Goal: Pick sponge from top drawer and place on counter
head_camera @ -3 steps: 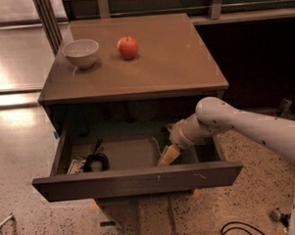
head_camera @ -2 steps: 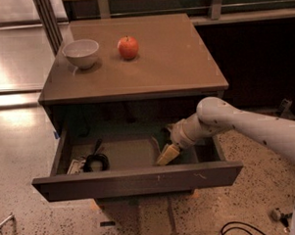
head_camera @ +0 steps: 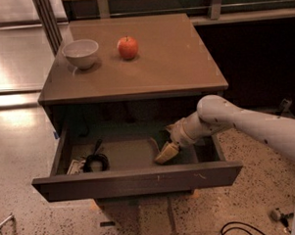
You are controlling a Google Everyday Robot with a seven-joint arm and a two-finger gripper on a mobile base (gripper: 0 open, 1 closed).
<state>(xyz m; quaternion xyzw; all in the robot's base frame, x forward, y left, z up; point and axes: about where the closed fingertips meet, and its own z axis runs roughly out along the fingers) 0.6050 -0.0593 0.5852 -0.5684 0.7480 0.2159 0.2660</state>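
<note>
The tool (head_camera: 170, 144) is held inside the open top drawer (head_camera: 140, 179), below the bench's (head_camera: 165, 65) front right corner, pinching the tilted sponge (head_camera: 165, 154). A bowl (head_camera: 81, 53) and an apple (head_camera: 128, 47) are set near the back left corner.

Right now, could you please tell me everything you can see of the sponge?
The sponge is a small dark green foam block, tilted rather than flat, inside the open top drawer, right of centre. The gripper reaches into the drawer and has it between its fingers. Whether it rests on the drawer floor is unclear.
</note>
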